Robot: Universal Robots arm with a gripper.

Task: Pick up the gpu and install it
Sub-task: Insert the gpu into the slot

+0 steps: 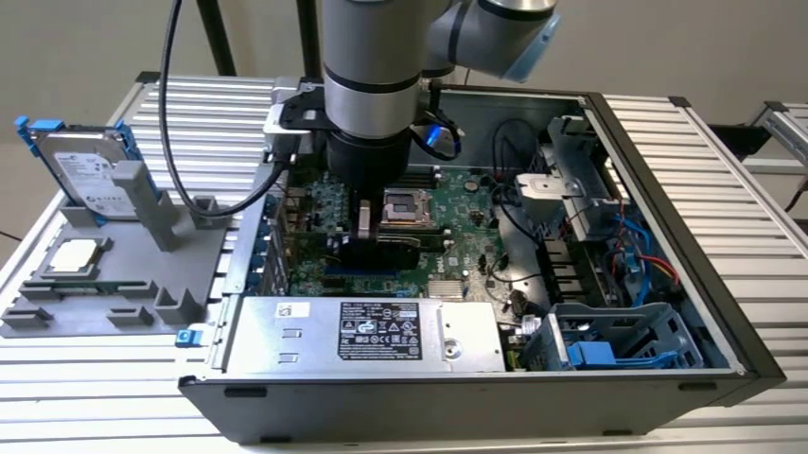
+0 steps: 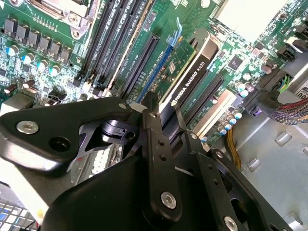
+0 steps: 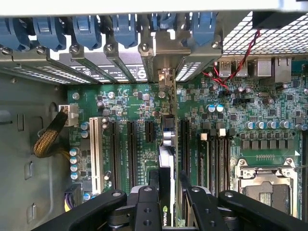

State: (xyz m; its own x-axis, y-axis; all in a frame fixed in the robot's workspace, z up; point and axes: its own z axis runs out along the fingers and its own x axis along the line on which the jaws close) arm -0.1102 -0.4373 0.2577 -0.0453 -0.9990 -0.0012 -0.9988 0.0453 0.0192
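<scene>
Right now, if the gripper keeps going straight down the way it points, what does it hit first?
The gripper is shut on the gpu, so the card's lower edge leads. Straight down, it likely meets the motherboard at an expansion slot. Whether the card is already seated can't be told.

Bench: a ribbed silver metal bench (image 1: 707,161) carried everything.
Case: an open dark grey computer case (image 1: 707,374) lay on it.
Power supply: a silver box (image 1: 366,331) sat inside, at the near wall.
Holder: a grey plastic holder (image 1: 95,293) stood beside the case.
Hard drive: a silver hard drive with blue rails (image 1: 82,175) leaned upright in the holder.
CPU: a small square silver chip (image 1: 74,256) lay flat there.
</scene>
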